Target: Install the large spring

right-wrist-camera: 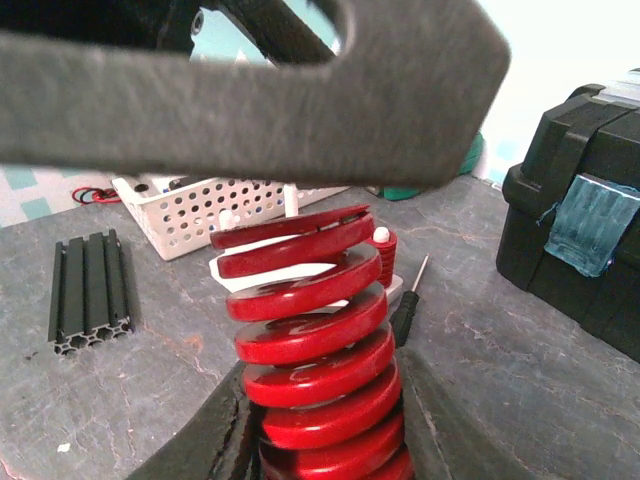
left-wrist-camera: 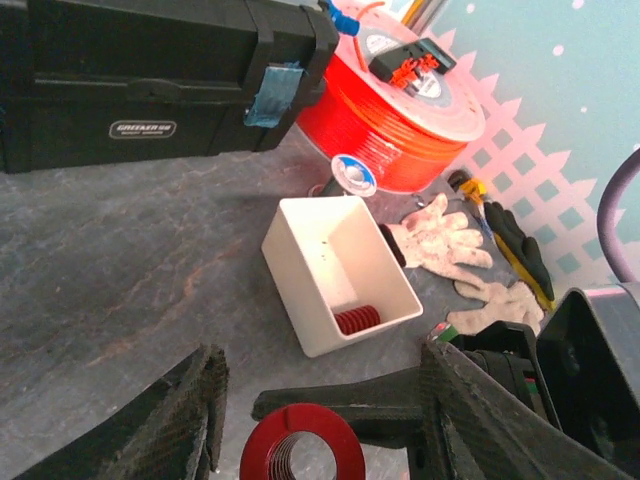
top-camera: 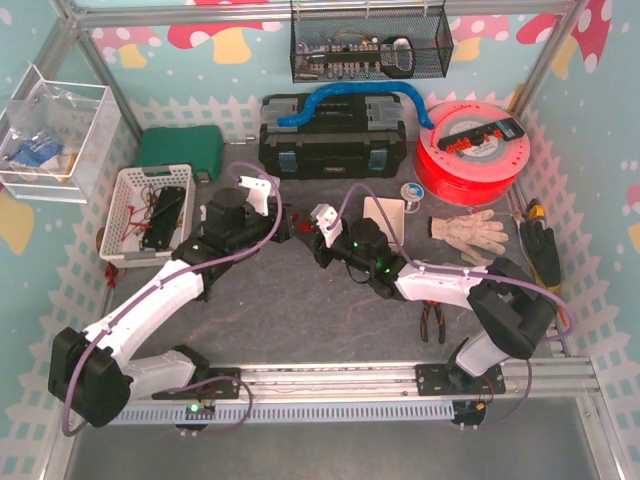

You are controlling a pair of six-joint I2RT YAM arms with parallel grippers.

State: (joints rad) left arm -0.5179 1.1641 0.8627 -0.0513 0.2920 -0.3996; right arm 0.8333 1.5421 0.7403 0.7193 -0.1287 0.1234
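Note:
The large spring [right-wrist-camera: 315, 350], bright red with thick ribbed turns, stands upright between my right gripper's [right-wrist-camera: 322, 372] two dark fingers, which are shut on its lower turns. In the left wrist view its ring-shaped end [left-wrist-camera: 302, 445] shows end-on between my left gripper's [left-wrist-camera: 322, 385] fingers, which stand wide apart and do not touch it. In the top view both grippers meet mid-table, left [top-camera: 280, 222] and right [top-camera: 308, 238]. Behind the spring a white base [right-wrist-camera: 395, 290] carries a short red spring on a peg [right-wrist-camera: 386, 255]. A left finger [right-wrist-camera: 250, 90] crosses above the spring.
A white bin [left-wrist-camera: 335, 270] holds a short red spring [left-wrist-camera: 357, 320]. Black toolbox [top-camera: 332, 135], red filament spool [top-camera: 470, 150], gloves [top-camera: 468, 232], white basket [top-camera: 148, 210], pliers [top-camera: 432, 322]. A black extrusion [right-wrist-camera: 90, 290] and a screwdriver [right-wrist-camera: 408, 305] lie near the base.

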